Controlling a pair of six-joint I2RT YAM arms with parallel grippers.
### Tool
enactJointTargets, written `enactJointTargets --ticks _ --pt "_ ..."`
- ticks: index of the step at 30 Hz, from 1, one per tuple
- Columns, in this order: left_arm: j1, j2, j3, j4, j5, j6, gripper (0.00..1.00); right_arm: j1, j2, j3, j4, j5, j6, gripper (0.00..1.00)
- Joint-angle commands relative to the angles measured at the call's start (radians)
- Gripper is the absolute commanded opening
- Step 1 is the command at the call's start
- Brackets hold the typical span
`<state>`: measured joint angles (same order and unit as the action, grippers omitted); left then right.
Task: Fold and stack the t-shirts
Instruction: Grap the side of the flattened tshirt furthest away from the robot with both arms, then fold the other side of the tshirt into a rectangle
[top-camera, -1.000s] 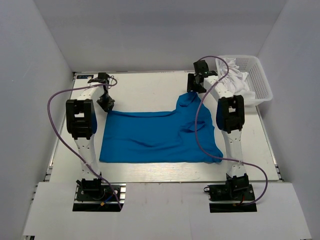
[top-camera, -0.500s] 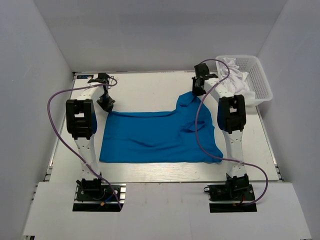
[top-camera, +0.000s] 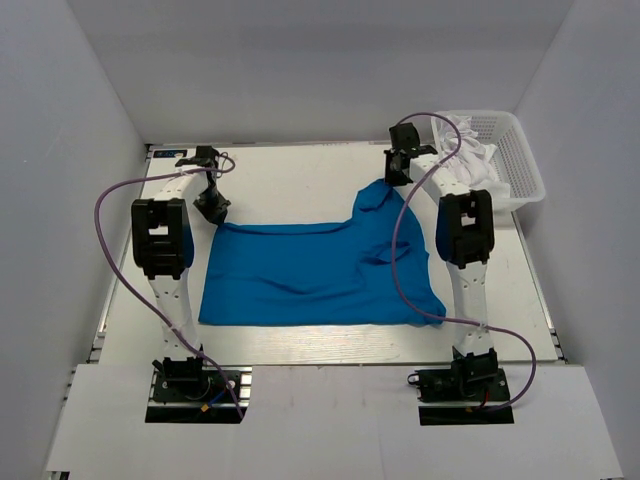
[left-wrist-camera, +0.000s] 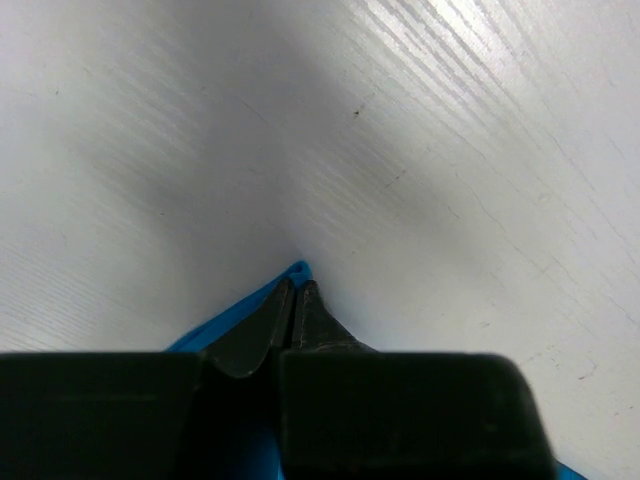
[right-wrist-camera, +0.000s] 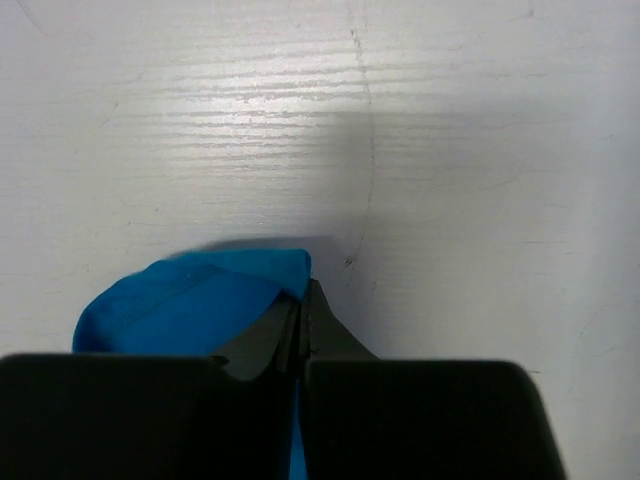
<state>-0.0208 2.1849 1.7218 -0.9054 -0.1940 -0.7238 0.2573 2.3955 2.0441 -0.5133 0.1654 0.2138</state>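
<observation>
Lying flat on the table (top-camera: 290, 180), the blue t-shirt (top-camera: 310, 275) runs its long axis left to right, its near hem toward the arm bases. At its far edge the left gripper (left-wrist-camera: 295, 300) pinches the left corner and the right gripper (right-wrist-camera: 303, 310) the bunched right corner, both with fingers pressed together on cloth. Beyond, at far right, stands the white basket (top-camera: 525, 165).

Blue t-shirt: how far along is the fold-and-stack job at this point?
Done: the blue t-shirt lies spread on the table. In hand: the left claw and right claw are each shut on a far corner of it. Left: no fold made, no stack started, and white cloth sits in the basket.
</observation>
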Motion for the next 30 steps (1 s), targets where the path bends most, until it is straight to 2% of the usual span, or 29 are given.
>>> enactJointTargets --ticks 1,6,13,16,30 --pt "0.004 -0.097 -0.019 0.010 0.010 0.012 0.00 -0.003 -0.117 -0.047 0.038 0.039 -0.025 0.00" --pt "-0.005 -0.149 -0.059 0.010 0.001 0.021 0.00 -0.001 -0.232 -0.165 0.125 0.040 -0.048 0.00" --pt "-0.005 -0.289 -0.191 0.030 0.001 0.021 0.00 0.002 -0.487 -0.464 0.239 -0.053 -0.056 0.00" --pt "-0.005 -0.355 -0.250 0.051 0.010 0.021 0.00 0.005 -0.594 -0.626 0.254 -0.070 -0.042 0.00" --pt "-0.005 -0.625 -0.520 0.069 -0.010 0.003 0.00 0.005 -1.102 -1.015 0.242 -0.064 0.010 0.00"
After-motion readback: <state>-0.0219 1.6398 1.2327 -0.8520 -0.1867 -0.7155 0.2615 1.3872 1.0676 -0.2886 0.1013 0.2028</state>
